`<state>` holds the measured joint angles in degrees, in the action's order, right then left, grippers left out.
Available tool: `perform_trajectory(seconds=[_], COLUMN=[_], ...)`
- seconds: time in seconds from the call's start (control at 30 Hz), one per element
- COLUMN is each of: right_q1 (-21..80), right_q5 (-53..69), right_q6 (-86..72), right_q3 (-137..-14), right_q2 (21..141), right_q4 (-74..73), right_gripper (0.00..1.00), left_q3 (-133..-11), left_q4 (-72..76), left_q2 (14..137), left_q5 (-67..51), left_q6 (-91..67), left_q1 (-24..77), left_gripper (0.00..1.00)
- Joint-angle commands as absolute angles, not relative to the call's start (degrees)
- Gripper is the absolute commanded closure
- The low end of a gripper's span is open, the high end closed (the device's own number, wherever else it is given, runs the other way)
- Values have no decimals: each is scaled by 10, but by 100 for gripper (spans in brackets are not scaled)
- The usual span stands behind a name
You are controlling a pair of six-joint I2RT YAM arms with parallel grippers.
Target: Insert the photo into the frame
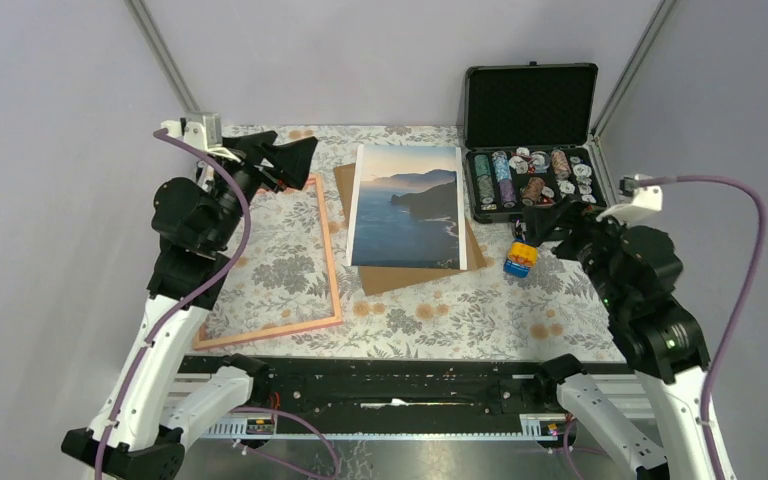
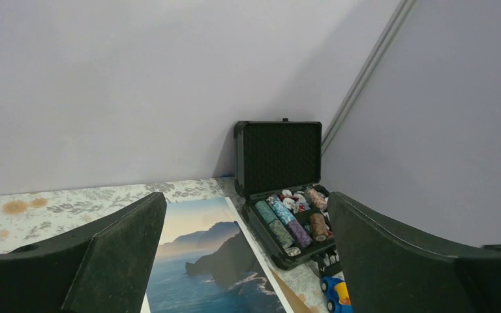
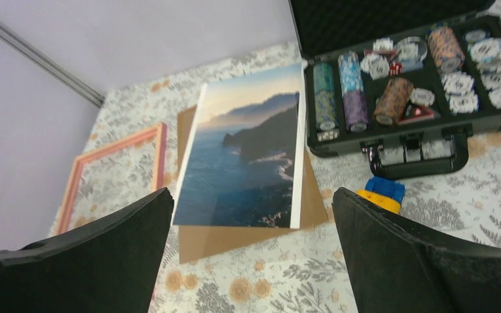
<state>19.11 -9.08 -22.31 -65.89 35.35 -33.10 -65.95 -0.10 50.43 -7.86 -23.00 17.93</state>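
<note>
Left fingers [image 1: 285, 160]: spread wide, nothing between them. Top view puts them over the far right corner of the frame [image 1: 331, 262]; height above it I can't tell. Their own camera looks out level across the bench [image 1: 440, 312] and misses the frame entirely.

Frame: flat on the bench, left side, pink border, floral bench top showing through the middle. Most of the outline only in the top view, left side hidden by the arm; right wrist gets just its far part, cut off by a finger.

Photo [image 1: 407, 205]: right of the frame, picture side up, lying on a brown board [image 1: 405, 280] that sticks out at the near and left edges. Not in the frame. Board's far left corner sits just beside the frame's right rail; touching or not, can't tell. Right wrist shows the photo's white right margin and the board under it; left wrist shows only the photo's far part.

Case [image 1: 530, 95]: open, lid upright, far right of the bench, just right of the photo. Chips [image 1: 505, 180] in rows and loose; right wrist shows them best.

Toy [image 1: 520, 258]: small, blue and yellow, on the bench just in front of the case, near the photo's near right corner.

Right fingers [image 1: 550, 222]: spread wide too, holding nothing. Top view has them over the case's near edge, by the toy; own camera gets photo, board, case and toy between them.
</note>
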Motion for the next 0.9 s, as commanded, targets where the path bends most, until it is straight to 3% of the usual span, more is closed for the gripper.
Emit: perform_trajectory(seconds=[0.0, 0.37, 0.5, 0.87], right_q1=[194, 194, 194, 191], right_q5=[-76, -4, 28, 13], right_q6=[-240, -296, -289, -359], right_q3=[-631, -479, -443, -435], right_q2=[404, 491, 566, 733], right_q4=[-324, -212, -155, -106], right_gripper=[0, 1, 7, 6], left_q3=[-656, -634, -633, -679], left_q4=[40, 54, 55, -20], left_q2=[505, 568, 642, 876], left_q5=[-97, -101, -152, -251], left_q6=[-239, -313, -389, -453], left_q1=[197, 274, 280, 281], left_gripper=[1, 1, 1, 1])
